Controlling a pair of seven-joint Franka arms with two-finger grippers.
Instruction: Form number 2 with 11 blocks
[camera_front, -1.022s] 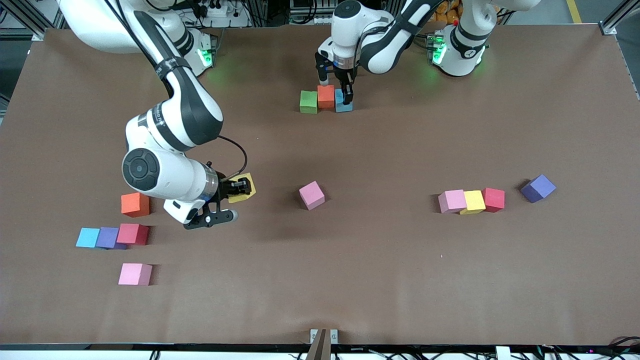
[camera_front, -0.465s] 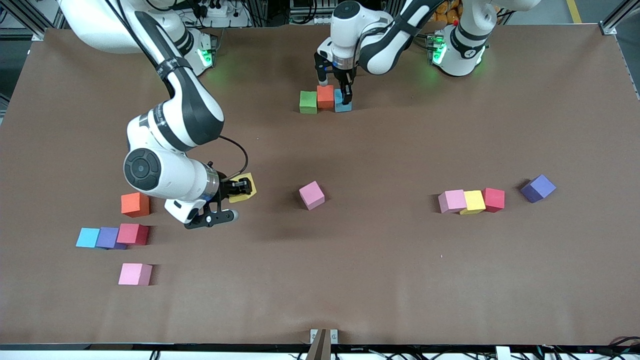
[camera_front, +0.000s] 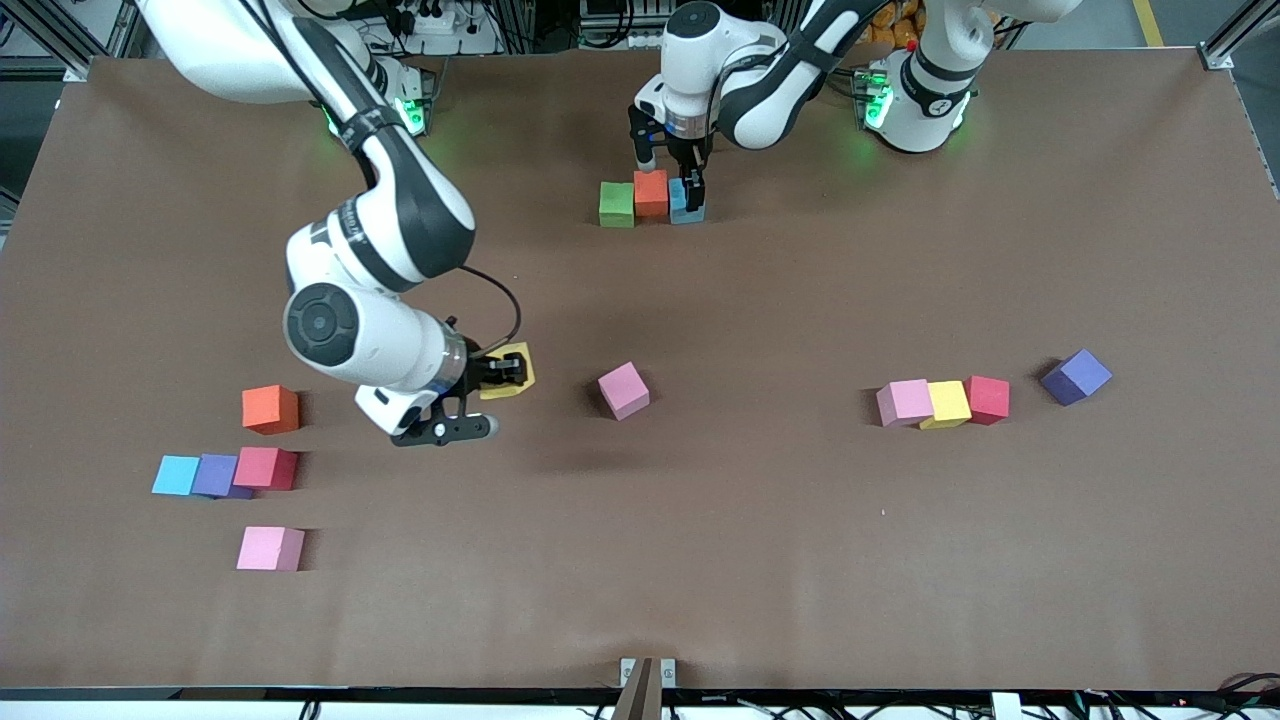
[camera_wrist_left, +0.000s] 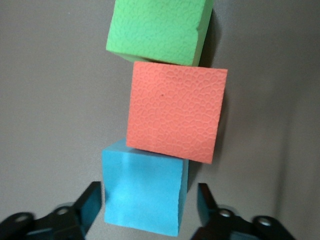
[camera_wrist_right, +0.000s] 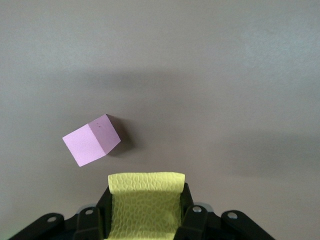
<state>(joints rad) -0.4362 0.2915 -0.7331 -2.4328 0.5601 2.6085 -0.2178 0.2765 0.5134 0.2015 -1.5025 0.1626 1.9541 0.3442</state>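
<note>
The left end effector sat low over the blue block, fingers spread off its sides. That block touched the orange block, beside the green block. The right end effector gripped a yellow block above the desk.

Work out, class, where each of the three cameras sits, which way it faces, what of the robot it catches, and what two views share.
Front view: high across the table, facing both arms' bases; shows both arms.
Left wrist view: on the left arm, looking down past its open end effector at the green block, orange block and blue block.
Right wrist view: on the right arm, above the table, its end effector shut on a yellow block.
Shared: front and right wrist views both show the lone pink block.
</note>
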